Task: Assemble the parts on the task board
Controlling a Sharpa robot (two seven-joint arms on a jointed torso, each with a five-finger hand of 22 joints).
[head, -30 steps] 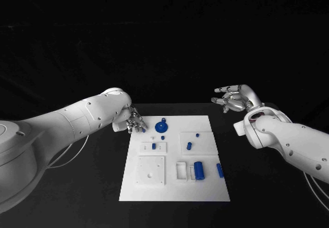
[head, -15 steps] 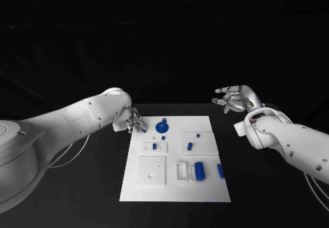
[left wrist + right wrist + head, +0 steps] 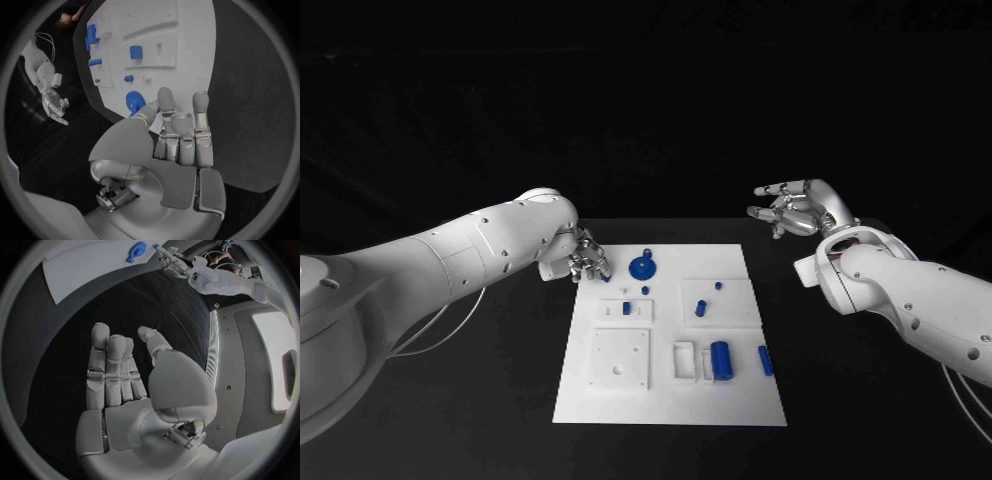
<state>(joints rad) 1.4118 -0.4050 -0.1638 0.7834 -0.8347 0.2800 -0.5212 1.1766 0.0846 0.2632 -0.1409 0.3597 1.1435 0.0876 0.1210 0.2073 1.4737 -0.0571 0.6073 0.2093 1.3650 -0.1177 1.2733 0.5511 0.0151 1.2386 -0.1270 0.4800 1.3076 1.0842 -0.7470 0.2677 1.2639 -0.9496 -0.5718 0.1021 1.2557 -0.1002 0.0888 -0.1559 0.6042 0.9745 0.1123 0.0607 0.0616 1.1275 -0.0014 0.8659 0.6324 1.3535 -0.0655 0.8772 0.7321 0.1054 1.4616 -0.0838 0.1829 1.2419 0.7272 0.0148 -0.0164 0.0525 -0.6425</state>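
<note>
White board (image 3: 668, 390) lies mid-counter in the head view, blue parts scattered over it. The left hand (image 3: 581, 260) hangs at its far left corner, just beside the round blue disc (image 3: 642, 267); its fingers look loosely curled, and I can't tell from here whether they touch anything. The right hand (image 3: 790, 210) floats well off past the far right corner, fingers apart and empty.

From the left wrist, the left hand's fingers (image 3: 181, 135) are bent, thumb and index finger meeting at the tips on a small blue part, with the disc (image 3: 134, 101) just beyond the fingertips. To my eye the small white plate is the next stop: keep the fingers closed, then come down square.

From the right wrist, the right hand (image 3: 125, 385) is loosely curled and empty; best kept clear.
</note>
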